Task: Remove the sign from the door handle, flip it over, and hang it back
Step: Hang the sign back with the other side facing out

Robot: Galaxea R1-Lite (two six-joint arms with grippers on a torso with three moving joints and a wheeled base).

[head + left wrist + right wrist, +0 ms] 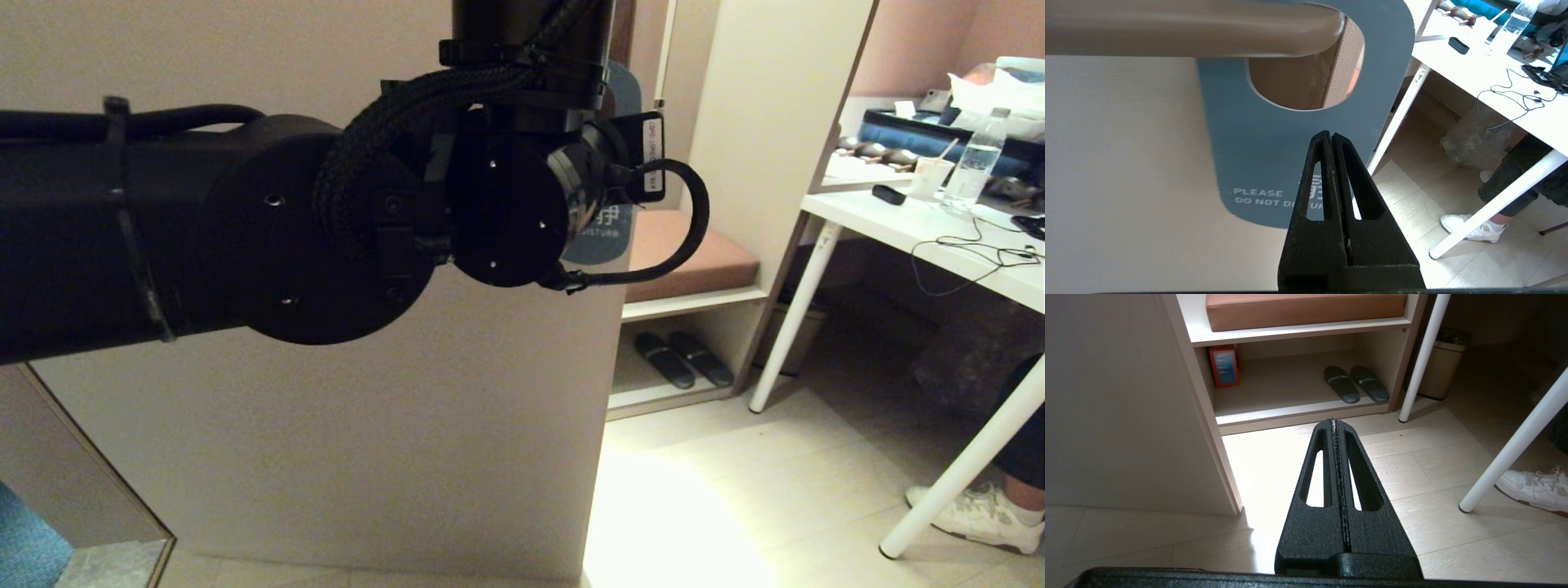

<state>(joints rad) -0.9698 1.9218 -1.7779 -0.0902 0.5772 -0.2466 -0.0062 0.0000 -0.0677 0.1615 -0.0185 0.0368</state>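
The sign point(1257, 151) hangs by its round hole on the door handle point(1188, 28), whose end sticks through the hole. Its slate-blue "PLEASE DO NOT DISTURB" face points at the left wrist camera. My left gripper point(1329, 134) is shut and empty; its tips are in front of the sign's face, just below the hole. In the head view my left arm point(245, 229) hides the handle and most of the sign point(608, 237). My right gripper point(1334, 421) is shut and empty, pointing nearly level beside the door edge.
The pale door point(367, 425) fills the left. Right of it stands a shelf unit with a brown cushion point(694, 253) and slippers point(682, 359). A white table point(922, 237) with a bottle point(976, 163) and cables stands at the right, a person's shoe point(976, 514) by its leg.
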